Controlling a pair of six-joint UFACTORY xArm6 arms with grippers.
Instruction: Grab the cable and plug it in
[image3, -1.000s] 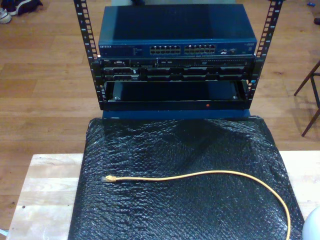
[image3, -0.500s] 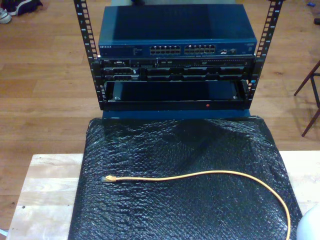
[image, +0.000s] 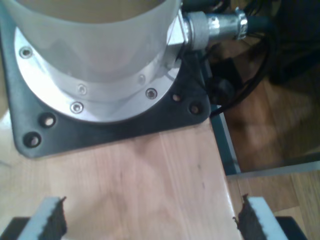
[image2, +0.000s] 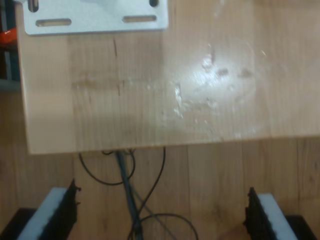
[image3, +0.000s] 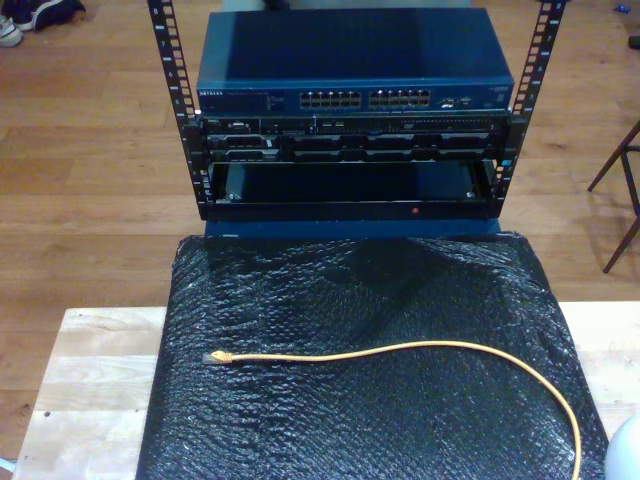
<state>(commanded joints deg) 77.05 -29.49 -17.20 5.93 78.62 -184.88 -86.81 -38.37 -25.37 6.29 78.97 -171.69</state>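
Cable: the yellow-orange network cable (image3: 440, 349) lies loose on the black bubble-wrap sheet (image3: 300, 420). Its plug tip (image3: 219, 357) sits toward the exterior view's left. From there the cord runs toward that view's right and curves down to the bottom edge.

Sheet: it covers the middle of the light wooden table (image3: 90, 370), with bare wood showing on both sides in the exterior view.

Rack: a black open-frame rack (image3: 170, 90) stands beyond the table. It holds a blue network switch (image3: 355, 60) with two blocks of ports (image3: 365, 99) on its face, and darker units below that.

My first gripper (image: 147, 220): fingers spread wide, nothing between the pads (image: 52, 220). Below it I see bare table wood and a round silver arm base (image: 95, 65) on a black mounting plate (image: 115, 127).

My second gripper (image2: 160, 212): fingers spread wide, empty. It hangs over the table's edge, with thin black wires (image2: 130, 195) on the wooden floor (image2: 210, 190) below, and a white slotted bracket (image2: 95, 17) on the tabletop.
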